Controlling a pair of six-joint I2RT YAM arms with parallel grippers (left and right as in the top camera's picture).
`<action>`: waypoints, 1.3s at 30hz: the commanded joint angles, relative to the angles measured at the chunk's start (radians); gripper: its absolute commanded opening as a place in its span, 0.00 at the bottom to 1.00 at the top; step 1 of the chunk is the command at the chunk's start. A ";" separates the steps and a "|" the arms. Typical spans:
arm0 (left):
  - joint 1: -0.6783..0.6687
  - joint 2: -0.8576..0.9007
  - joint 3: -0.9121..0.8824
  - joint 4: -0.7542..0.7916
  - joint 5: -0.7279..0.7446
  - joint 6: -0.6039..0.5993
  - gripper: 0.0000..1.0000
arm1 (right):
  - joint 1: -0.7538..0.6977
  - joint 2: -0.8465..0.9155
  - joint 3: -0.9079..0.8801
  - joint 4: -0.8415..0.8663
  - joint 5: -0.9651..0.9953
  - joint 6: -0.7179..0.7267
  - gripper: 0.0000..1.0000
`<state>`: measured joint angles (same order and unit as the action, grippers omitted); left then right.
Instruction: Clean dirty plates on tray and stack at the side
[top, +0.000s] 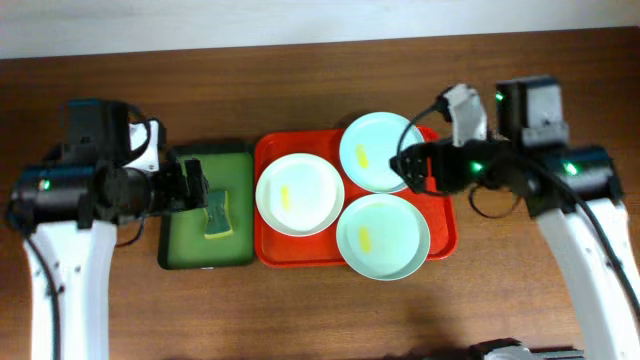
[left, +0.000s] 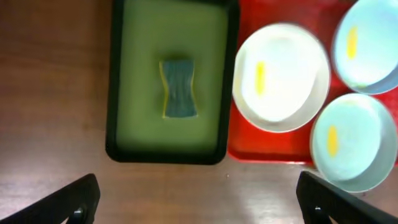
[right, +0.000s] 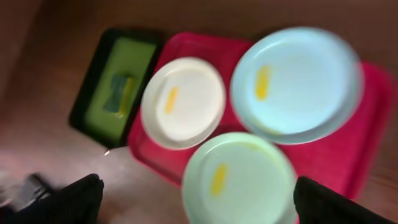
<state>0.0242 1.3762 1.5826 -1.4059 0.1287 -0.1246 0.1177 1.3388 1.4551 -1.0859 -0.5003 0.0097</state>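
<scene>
**Ana:** Where are the dirty plates (left: 280, 78) sitting?

**Ben:** All three are lying on the red tray (top: 285, 250) in the middle of the table (top: 320, 90). The white plate (top: 300, 194) is resting on the side toward the left arm; the far mint plate (top: 370, 150) is jutting over the tray's far rim; the near mint plate (top: 383, 237) is hanging over the near rim. Each one is carrying a yellow smear (top: 286, 195).

**Ana:** And what are the arms doing?

**Ben:** The left gripper (top: 196, 187) is hovering over the green tray (top: 180, 250), just beside the sponge (top: 218, 214) lying there; its fingers (left: 74, 202) are standing spread wide and gripping nothing. The right gripper (top: 405, 168) is hanging above the right edge of the far mint plate; its fingers (right: 74, 199) are likewise gaping apart and holding nothing.

**Ana:** Is either one touching a plate?

**Ben:** From the wrist views, both are looking down from well above the trays; the right wrist view is blurring, though the plates are showing plainly.
</scene>
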 joint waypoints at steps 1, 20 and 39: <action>-0.004 0.087 0.013 -0.023 0.014 -0.005 0.74 | 0.000 0.103 0.021 -0.028 -0.200 0.007 0.84; -0.005 0.150 0.000 -0.024 0.010 -0.006 0.76 | 0.139 0.222 0.019 0.033 0.158 0.243 0.39; -0.005 0.150 0.000 -0.002 -0.001 -0.039 0.70 | 0.203 0.434 0.018 0.071 0.389 0.178 0.43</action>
<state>0.0235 1.5253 1.5822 -1.4101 0.1314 -0.1543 0.3176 1.7676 1.4567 -1.0092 -0.1345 0.2070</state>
